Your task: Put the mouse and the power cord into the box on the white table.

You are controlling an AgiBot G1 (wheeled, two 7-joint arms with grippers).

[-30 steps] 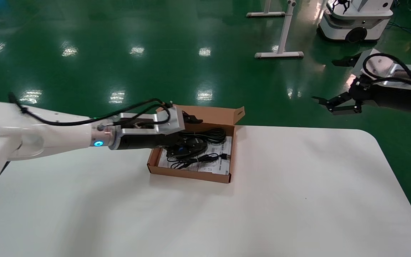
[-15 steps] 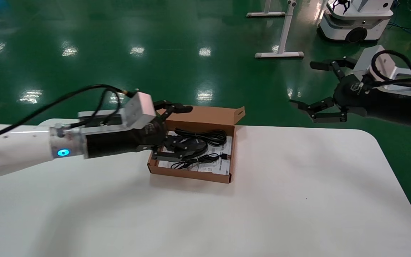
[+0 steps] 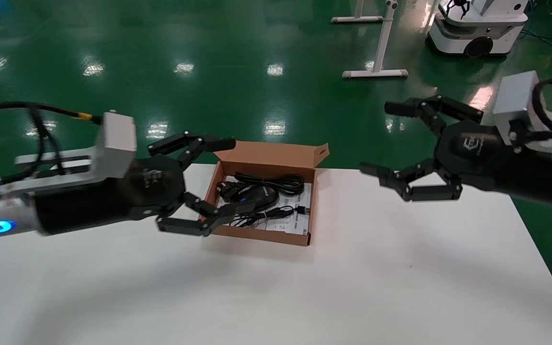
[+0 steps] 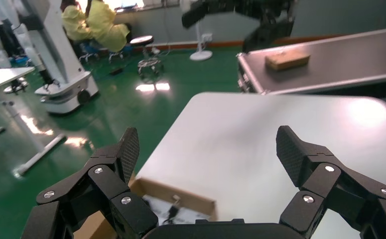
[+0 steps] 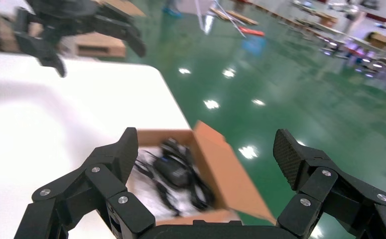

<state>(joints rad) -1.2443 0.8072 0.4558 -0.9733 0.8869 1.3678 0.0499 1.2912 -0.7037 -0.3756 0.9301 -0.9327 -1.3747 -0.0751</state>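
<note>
The brown box (image 3: 262, 237) stands open near the far edge of the white table (image 3: 352, 278), its flap lid upright. Inside lie the black mouse (image 3: 259, 194), the coiled power cord (image 3: 276, 182) behind it, and the mouse's thin cable in front. My left gripper (image 3: 238, 175) hovers open at the box's left side, holding nothing. My right gripper (image 3: 379, 138) hangs open and bare over the table to the right of the box. The right wrist view shows the box (image 5: 225, 169) with the mouse (image 5: 173, 172) beyond my right gripper (image 5: 208, 152). A box corner (image 4: 181, 191) shows beneath my left gripper (image 4: 208, 149).
Green floor surrounds the table. Another robot's base (image 3: 477, 28) and a white stand's feet (image 3: 375, 73) are far behind on the right. The left wrist view shows a grey case (image 4: 330, 69) with a wooden block beyond the table.
My left gripper has drawn back out of the box toward the left, with the mouse lying inside. My right arm has swung in over the table's right part.
</note>
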